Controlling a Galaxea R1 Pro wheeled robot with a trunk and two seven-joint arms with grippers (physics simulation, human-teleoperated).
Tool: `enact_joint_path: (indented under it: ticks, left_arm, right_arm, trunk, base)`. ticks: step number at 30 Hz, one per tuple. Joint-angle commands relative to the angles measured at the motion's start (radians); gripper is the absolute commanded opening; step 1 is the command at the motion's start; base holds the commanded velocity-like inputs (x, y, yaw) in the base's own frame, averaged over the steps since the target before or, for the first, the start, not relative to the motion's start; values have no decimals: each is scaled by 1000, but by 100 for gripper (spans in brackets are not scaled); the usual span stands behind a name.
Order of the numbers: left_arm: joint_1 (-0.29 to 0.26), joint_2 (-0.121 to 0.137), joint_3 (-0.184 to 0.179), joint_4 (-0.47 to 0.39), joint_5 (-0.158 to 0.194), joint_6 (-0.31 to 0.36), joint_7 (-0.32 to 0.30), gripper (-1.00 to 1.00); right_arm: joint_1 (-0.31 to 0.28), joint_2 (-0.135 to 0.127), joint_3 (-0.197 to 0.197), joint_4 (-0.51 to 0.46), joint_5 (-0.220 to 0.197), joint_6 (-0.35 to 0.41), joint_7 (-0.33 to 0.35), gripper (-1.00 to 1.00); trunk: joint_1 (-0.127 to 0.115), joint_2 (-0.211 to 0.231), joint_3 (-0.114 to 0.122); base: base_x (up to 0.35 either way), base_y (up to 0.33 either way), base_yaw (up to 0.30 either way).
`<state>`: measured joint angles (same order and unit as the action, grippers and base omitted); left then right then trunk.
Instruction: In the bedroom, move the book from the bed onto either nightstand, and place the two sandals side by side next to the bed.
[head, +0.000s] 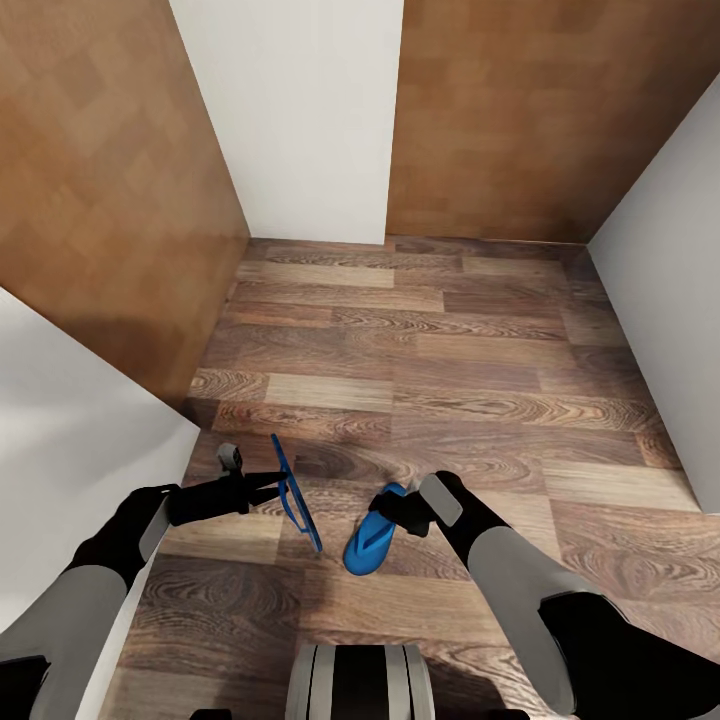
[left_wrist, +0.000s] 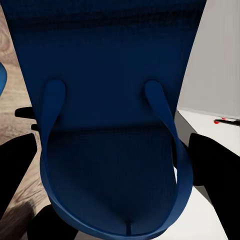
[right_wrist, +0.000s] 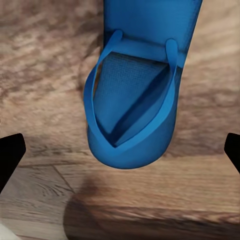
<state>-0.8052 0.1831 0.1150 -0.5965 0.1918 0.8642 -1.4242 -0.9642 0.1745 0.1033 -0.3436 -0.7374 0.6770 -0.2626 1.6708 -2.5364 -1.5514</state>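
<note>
My left gripper (head: 280, 487) is shut on one blue sandal (head: 300, 512) and holds it on edge above the floor. That sandal (left_wrist: 115, 75) sits strap side up between the black fingers (left_wrist: 17, 170) in the left wrist view. The second blue sandal (head: 365, 545) lies flat on the wood floor, its strap facing up. My right gripper (head: 398, 512) hovers at one end of it, open. In the right wrist view this sandal (right_wrist: 150, 25) lies ahead of the widely spread fingertips (right_wrist: 10, 155), apart from both. The book, bed and nightstand are out of view.
Brown wood-plank floor (head: 450, 350) stretches ahead to a white wall panel (head: 300, 110) flanked by brown wooden panels (head: 100, 180). A white surface (head: 60, 440) stands close on my left and a white wall (head: 670, 230) on the right.
</note>
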Motion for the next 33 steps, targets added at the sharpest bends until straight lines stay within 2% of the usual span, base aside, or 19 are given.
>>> enact_joint_path:
  ticks: [1,12,30,33]
  left_arm:
    - [0,0,0,0,1,10,-3,-100]
    - [0,1,0,0,1,10,-3,-100]
    - [0,0,0,0,1,10,-2,-100]
    - [0,0,0,0,1,10,-2,-100]
  right_arm:
    - [0,0,4,-2,-10,2,-10,100]
    - [-2,0,4,-8,-10,2,-9,100]
    - [-3,0,6,-28,-10,2,-9,100]
    - [-4,0,6,-34,-10,2,-9,100]
  trunk:
    - [0,0,-1]
    - [0,0,-1]
    - [8,-4,-70]
    - [8,-4,-70]
  base:
    - [0,0,0]
    - [0,0,0]
    - [0,0,0]
    - [0,0,0]
